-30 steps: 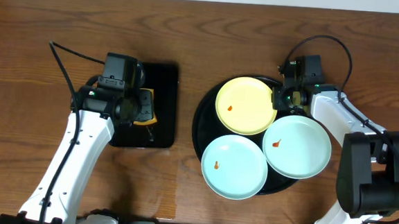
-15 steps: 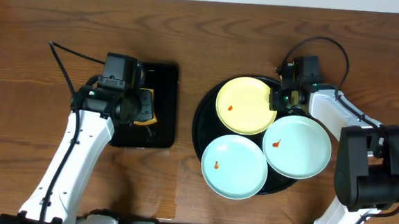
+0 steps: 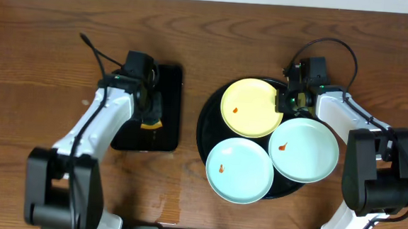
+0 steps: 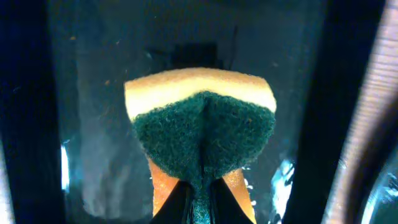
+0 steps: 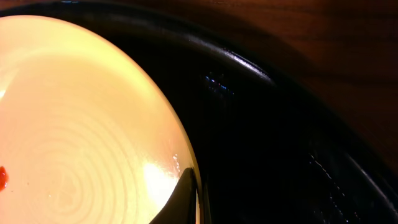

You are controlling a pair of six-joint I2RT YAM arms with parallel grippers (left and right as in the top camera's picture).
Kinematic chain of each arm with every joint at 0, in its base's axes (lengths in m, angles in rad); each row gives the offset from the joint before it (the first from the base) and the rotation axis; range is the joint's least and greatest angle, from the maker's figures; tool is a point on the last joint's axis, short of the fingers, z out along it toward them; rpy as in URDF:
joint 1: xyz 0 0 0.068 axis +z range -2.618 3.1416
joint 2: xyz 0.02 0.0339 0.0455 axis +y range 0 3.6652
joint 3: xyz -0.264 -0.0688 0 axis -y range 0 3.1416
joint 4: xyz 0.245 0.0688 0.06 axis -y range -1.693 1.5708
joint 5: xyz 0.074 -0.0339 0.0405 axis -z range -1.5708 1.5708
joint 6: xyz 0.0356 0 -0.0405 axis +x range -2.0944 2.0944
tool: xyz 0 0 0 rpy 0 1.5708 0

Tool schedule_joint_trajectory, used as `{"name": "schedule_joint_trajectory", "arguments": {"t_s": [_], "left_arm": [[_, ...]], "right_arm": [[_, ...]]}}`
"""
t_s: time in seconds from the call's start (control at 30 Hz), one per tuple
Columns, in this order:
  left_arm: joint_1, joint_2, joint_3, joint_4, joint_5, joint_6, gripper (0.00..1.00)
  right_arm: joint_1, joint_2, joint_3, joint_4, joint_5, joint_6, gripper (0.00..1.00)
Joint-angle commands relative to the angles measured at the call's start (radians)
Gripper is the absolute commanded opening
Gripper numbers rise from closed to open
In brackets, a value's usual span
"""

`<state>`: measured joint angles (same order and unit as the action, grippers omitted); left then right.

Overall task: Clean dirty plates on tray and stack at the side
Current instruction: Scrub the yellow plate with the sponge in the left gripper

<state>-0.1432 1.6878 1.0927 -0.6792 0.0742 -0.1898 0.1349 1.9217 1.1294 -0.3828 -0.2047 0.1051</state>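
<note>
Left wrist: left gripper clamped on sponge, over small tray. Right gripper pinched shut on yellow plate rim. Yellow plate, blue plate and second blue plate all sit on round tray.

You can pass over the bare tabletop between the small rectangular tray and the round tray, but three overlapping plates fill that tray, the right gripper crowds the yellow plate rim, and the left gripper with its sponge blocks the small one.
</note>
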Motion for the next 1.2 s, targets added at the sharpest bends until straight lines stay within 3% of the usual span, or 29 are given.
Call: {"name": "schedule_joint_trajectory", "arguments": {"t_s": [0.0, 0.17, 0.37, 0.63, 0.77, 0.87, 1.17], "left_arm": [[0.0, 0.078, 0.007, 0.019, -0.015, -0.005, 0.08], [0.001, 0.171, 0.007, 0.03, -0.015, 0.003, 0.08], [0.001, 0.156, 0.029, 0.002, -0.011, 0.012, 0.08], [-0.008, 0.053, 0.264, -0.205, 0.003, 0.013, 0.07], [-0.051, 0.039, 0.368, -0.237, 0.061, -0.01, 0.07], [-0.119, 0.039, 0.419, -0.217, 0.084, -0.071, 0.08], [-0.373, 0.095, 0.423, 0.031, 0.094, -0.215, 0.07]], "right_arm": [[0.003, 0.03, 0.0, -0.007, 0.028, 0.033, 0.01], [0.003, 0.03, 0.0, -0.009, 0.028, 0.033, 0.01], [0.003, 0.03, 0.0, -0.014, 0.028, 0.033, 0.01], [0.003, 0.03, 0.0, -0.035, 0.029, 0.033, 0.01], [0.003, 0.03, 0.0, -0.04, 0.028, 0.032, 0.01], [0.003, 0.03, 0.0, -0.044, 0.028, 0.033, 0.01], [0.004, 0.03, 0.0, -0.06, 0.028, 0.033, 0.01]]}}
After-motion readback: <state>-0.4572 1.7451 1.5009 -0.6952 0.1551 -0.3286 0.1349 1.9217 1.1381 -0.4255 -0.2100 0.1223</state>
